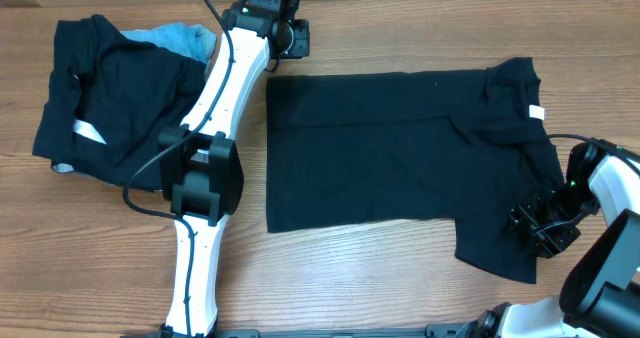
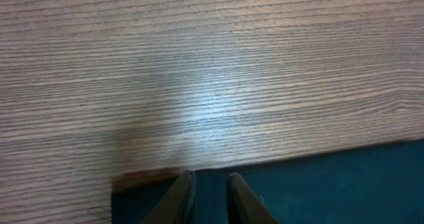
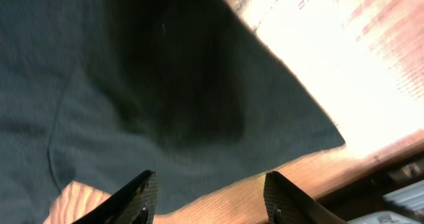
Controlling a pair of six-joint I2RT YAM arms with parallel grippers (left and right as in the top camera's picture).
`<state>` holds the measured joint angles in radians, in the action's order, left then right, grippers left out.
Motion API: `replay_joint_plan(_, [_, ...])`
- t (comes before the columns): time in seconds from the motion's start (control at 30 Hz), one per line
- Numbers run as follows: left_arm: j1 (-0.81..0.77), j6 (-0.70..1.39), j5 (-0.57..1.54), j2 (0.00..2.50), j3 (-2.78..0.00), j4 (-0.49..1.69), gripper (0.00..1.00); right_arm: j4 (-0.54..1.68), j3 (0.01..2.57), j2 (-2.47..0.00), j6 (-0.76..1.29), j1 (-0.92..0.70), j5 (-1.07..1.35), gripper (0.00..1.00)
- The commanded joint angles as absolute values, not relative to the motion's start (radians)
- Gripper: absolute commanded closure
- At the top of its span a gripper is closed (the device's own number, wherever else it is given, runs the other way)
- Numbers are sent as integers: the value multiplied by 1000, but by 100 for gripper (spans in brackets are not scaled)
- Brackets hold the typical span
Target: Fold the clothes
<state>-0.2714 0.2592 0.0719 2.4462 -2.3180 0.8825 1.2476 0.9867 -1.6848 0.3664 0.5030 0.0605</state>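
Jaws on the right gape above the black T-shirt [image 3: 165, 85]; left jaws' grip unclear.

Black T-shirt [image 1: 380, 148] on wood-grain brown table [image 1: 350, 278].

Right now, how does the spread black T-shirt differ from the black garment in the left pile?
The black T-shirt lies flat; the black garment is bunched. The T-shirt has a small white tag at one end; the garment has a slanted white strip. The garment sits against a light-blue garment; the T-shirt touches no other clothing. Both are black fabric.
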Motion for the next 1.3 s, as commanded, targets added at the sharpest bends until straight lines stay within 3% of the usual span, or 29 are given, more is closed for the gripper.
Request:
replay_joint_plan(0.0, [-275, 247, 79, 2441, -2337, 878, 79, 1202, 952, -1672, 369, 496, 70, 45])
replay_joint_plan(0.27, [-275, 247, 79, 2441, -2337, 878, 79, 1109, 887, -1720, 378, 484, 82, 45])
replay_joint_plan(0.33, [-275, 247, 79, 2441, -2337, 878, 79, 1085, 887, -1729, 395, 484, 85, 57])
replay_joint_plan(0.4, [-275, 247, 79, 2441, -2337, 879, 79, 1077, 888, -1729, 396, 484, 96, 89])
replay_joint_plan(0.43, [-275, 246, 79, 2441, -2337, 878, 79, 1079, 888, -1729, 396, 484, 101, 96])
replay_joint_plan(0.57, [-275, 229, 78, 2441, -2337, 878, 78, 1121, 934, -1729, 397, 484, 143, 96])
replay_joint_plan(0.87, [-275, 152, 71, 2441, -2337, 888, 75, 1350, 1299, -1729, 446, 473, 42, 96])
replay_joint_plan(1.1, [-281, 153, 72, 2441, -2337, 959, 74, 1267, 1382, -1729, 449, 330, 35, 96])
replay_joint_plan(1.2, [-302, 107, 102, 2439, -2337, 1128, 82, 1231, 1382, -1729, 450, 281, 30, 96])
replay_joint_plan(1.27, [-312, 109, 111, 2434, -2342, 1199, 80, 1220, 1382, -1729, 450, 282, 27, 96])
